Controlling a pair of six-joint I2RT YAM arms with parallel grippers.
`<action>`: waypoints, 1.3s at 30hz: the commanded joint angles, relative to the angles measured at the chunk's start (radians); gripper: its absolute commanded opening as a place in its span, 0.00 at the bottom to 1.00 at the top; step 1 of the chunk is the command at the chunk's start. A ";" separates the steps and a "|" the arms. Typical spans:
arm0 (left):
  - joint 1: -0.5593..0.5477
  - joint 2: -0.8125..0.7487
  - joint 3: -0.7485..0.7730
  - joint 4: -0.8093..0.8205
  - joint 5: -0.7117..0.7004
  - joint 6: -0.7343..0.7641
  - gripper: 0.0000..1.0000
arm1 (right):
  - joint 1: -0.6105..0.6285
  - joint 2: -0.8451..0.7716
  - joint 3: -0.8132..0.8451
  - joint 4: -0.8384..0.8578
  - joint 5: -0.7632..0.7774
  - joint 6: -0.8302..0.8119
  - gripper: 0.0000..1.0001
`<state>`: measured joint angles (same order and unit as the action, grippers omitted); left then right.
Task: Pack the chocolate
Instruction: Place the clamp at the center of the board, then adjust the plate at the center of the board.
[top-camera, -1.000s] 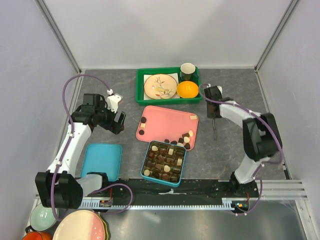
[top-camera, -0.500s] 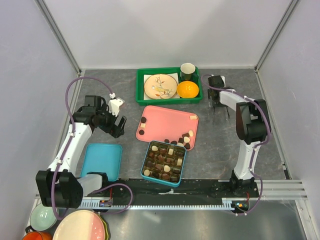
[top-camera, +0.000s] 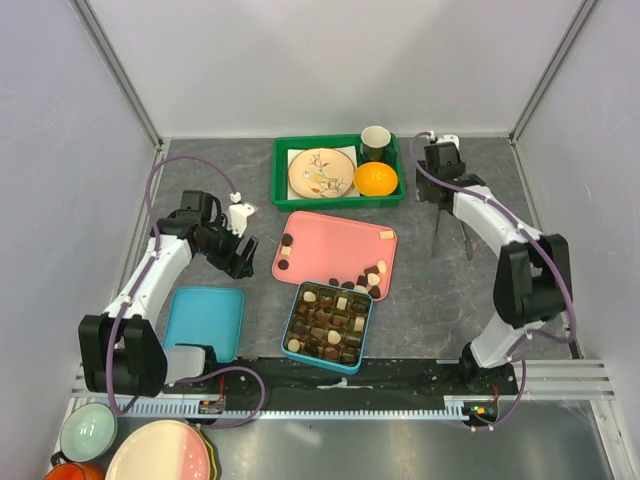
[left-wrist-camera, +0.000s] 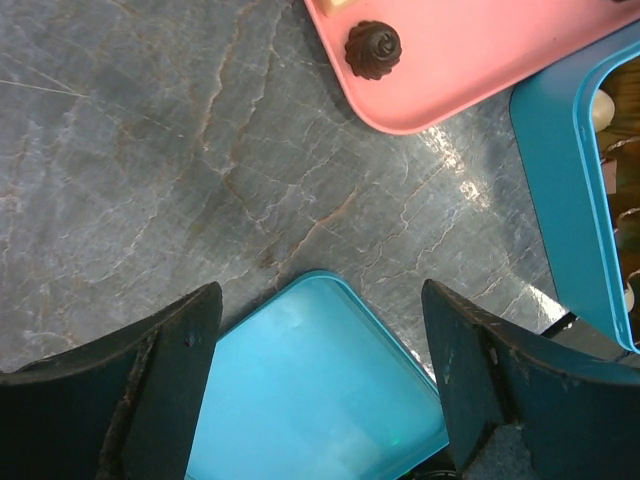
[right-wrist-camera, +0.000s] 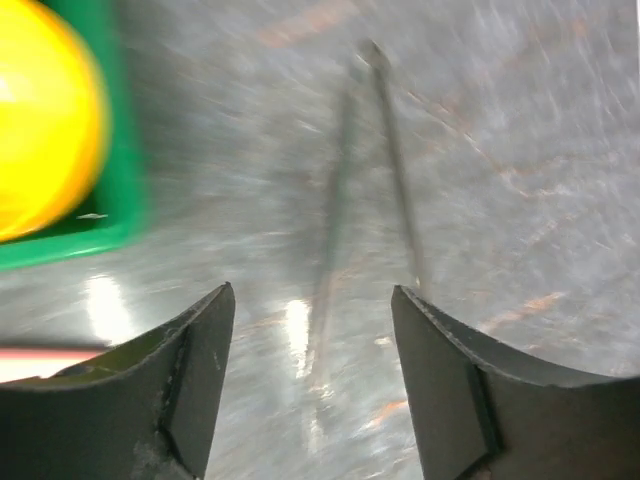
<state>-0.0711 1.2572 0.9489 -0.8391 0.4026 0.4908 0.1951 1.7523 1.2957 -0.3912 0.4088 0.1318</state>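
Loose chocolate pieces lie on the pink tray (top-camera: 335, 240): a dark piece (top-camera: 287, 241) at its left end and a cluster (top-camera: 370, 278) at its near right corner. The blue box (top-camera: 296, 318) in front is filled with several chocolates (top-camera: 328, 325). My left gripper (top-camera: 240, 257) hovers open left of the tray, above the table and a corner of the blue lid (left-wrist-camera: 320, 400); a dark swirl chocolate (left-wrist-camera: 373, 48) shows ahead of the left gripper (left-wrist-camera: 320, 300). My right gripper (top-camera: 434, 183) is open and empty at the back right, above metal tongs (top-camera: 450, 235). The right wrist view is blurred around the right gripper (right-wrist-camera: 312, 295).
A green tray (top-camera: 282, 180) at the back holds a plate (top-camera: 320, 172), an orange (top-camera: 375, 179) bowl and a cup (top-camera: 376, 142). The blue lid (top-camera: 203, 322) lies at the near left. Bowls and plates (top-camera: 150, 450) sit below the rail at bottom left.
My right gripper has opened and moved back toward the far right corner, leaving the tongs on the table with their arms spread. The left gripper shifted slightly right, toward the pink tray.
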 joint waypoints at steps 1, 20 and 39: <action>-0.045 0.025 -0.024 -0.014 -0.016 0.040 0.84 | 0.087 -0.195 -0.103 0.081 -0.106 0.074 0.69; -0.134 0.007 -0.176 -0.009 -0.191 0.083 0.70 | 0.245 -0.183 -0.490 0.285 -0.324 0.285 0.42; -0.154 0.011 -0.222 0.021 -0.206 0.060 0.75 | 0.247 -0.004 -0.334 0.311 -0.277 0.249 0.15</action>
<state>-0.2100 1.2617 0.7166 -0.8356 0.1833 0.5411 0.4412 1.6897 0.8845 -0.0887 0.1066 0.4068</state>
